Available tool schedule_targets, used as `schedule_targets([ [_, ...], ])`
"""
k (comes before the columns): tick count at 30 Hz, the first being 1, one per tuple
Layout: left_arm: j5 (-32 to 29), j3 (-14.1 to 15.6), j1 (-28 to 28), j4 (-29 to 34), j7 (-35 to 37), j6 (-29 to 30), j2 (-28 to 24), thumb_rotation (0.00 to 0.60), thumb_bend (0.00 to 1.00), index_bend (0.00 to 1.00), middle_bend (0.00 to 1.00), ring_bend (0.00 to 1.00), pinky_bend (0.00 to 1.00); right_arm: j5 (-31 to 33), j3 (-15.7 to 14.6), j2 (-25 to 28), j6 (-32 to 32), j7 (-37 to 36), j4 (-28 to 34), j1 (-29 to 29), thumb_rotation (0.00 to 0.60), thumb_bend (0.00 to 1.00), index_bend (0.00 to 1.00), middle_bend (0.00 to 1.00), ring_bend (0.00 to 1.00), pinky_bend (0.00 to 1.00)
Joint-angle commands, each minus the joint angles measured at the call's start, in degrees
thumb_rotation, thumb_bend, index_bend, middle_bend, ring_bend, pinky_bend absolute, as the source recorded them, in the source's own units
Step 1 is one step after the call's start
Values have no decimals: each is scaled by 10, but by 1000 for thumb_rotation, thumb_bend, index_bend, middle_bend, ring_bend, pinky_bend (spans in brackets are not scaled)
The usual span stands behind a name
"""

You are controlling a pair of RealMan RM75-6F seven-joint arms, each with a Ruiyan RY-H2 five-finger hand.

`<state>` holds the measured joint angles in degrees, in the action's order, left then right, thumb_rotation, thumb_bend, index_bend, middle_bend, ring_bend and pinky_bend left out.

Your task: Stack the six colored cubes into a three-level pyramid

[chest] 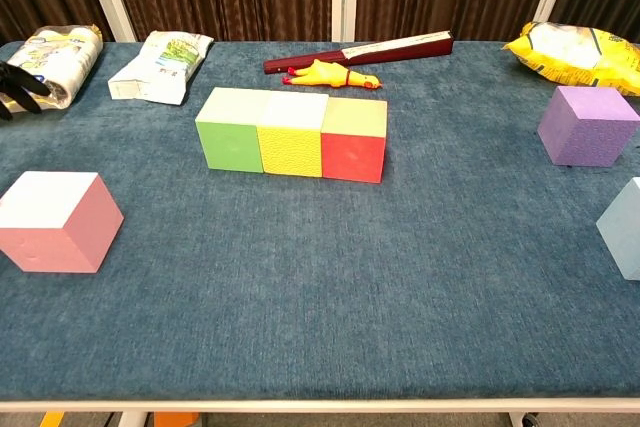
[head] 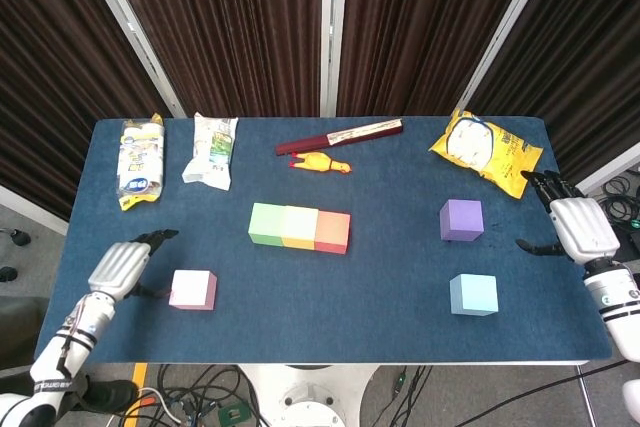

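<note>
Three cubes stand touching in a row mid-table: green [head: 266, 224] [chest: 231, 130], yellow [head: 299, 227] [chest: 293, 135] and red [head: 332, 232] [chest: 354, 140]. A pink cube [head: 193, 289] [chest: 55, 220] sits alone at the front left. My left hand [head: 122, 267] hovers just left of it, fingers spread and holding nothing; only its fingertips [chest: 15, 92] show in the chest view. The purple cube [head: 461, 219] [chest: 588, 125] and the light blue cube [head: 473, 294] [chest: 625, 227] sit at the right. Beyond the purple cube, near the table's right edge, is my right hand [head: 575, 227], open and empty.
Two snack packets [head: 140, 159] [head: 211, 148] lie at the back left. A rubber chicken [head: 322, 162] and a dark red stick [head: 340, 136] lie behind the cube row. A yellow chip bag [head: 485, 149] rests at the back right.
</note>
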<state>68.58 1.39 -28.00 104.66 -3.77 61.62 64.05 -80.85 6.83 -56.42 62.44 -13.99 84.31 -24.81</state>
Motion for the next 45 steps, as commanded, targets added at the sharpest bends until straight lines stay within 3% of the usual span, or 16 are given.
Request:
schedule_targets([
  [1, 6, 8, 4, 15, -4, -11, -7, 600, 133, 132, 176, 187, 385, 1, 0, 0, -1, 1, 1, 0, 600, 68, 0, 90, 51, 190],
  [7, 8, 11, 6, 24, -13, -24, 0, 600, 133, 114, 155, 176, 383, 0, -1, 1, 1, 1, 3, 3, 600, 68, 0, 90, 51, 190],
  [12, -1, 14, 3, 35, -37, -38, -1, 600, 132, 86, 81, 93, 328, -1, -2, 2, 4, 1, 6, 7, 600, 68, 0, 90, 51, 190],
  [20, 6, 16, 11, 52, -40, -37, -6, 600, 132, 85, 80, 91, 330, -2, -2, 2, 6, 0, 7, 9, 600, 68, 0, 90, 51, 190],
  [27, -20, 7, 6, 24, -87, -34, 33, 600, 129, 93, 83, 91, 332, -5, -3, 1, 5, -1, 6, 9, 600, 68, 0, 90, 51, 190],
  [32, -23, 0, 5, 9, -100, -29, 56, 600, 124, 170, 127, 95, 332, -4, -3, 0, 7, -1, 6, 10, 600, 68, 0, 90, 51, 190],
  [41, -34, -6, 10, 0, -108, -19, 76, 600, 118, 291, 260, 229, 376, -3, -3, -1, 6, -2, 6, 12, 600, 68, 0, 90, 51, 190],
  [45, -27, -8, 13, -8, -105, -15, 82, 600, 184, 376, 355, 319, 498, -4, -3, -3, 5, -3, 5, 11, 600, 68, 0, 90, 52, 190],
])
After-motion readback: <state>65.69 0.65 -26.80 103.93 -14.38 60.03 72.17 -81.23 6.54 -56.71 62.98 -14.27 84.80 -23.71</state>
